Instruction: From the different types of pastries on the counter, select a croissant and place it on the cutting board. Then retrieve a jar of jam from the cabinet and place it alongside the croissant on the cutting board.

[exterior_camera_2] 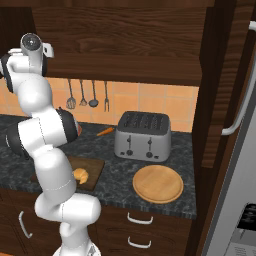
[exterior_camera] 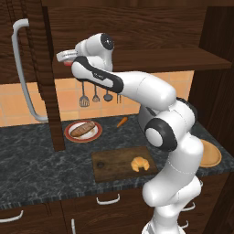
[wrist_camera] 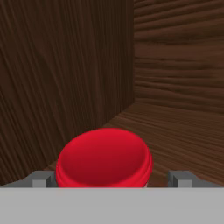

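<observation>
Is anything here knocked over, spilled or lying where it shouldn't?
Nothing stands out. The croissant lies flat on the cutting board, the longer roll sits on its plate, and the jam jar stands upright on the cabinet shelf.

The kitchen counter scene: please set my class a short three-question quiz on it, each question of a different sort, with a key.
1. True or false: the small golden crescent-shaped croissant lies on the dark brown rectangular wooden cutting board.
2. Multiple choice: the longer brown loaf-shaped roll lies on (A) the round light-wood disc, (B) a round red-rimmed white plate, (C) the silver toaster.
3. Fill in: in the hand view, the lid between the two small dark finger tips of the gripper is coloured ____.

Key: 1 true. 2 B. 3 red; it is the red-lidded jar of jam on the dark wood cabinet shelf.
</observation>
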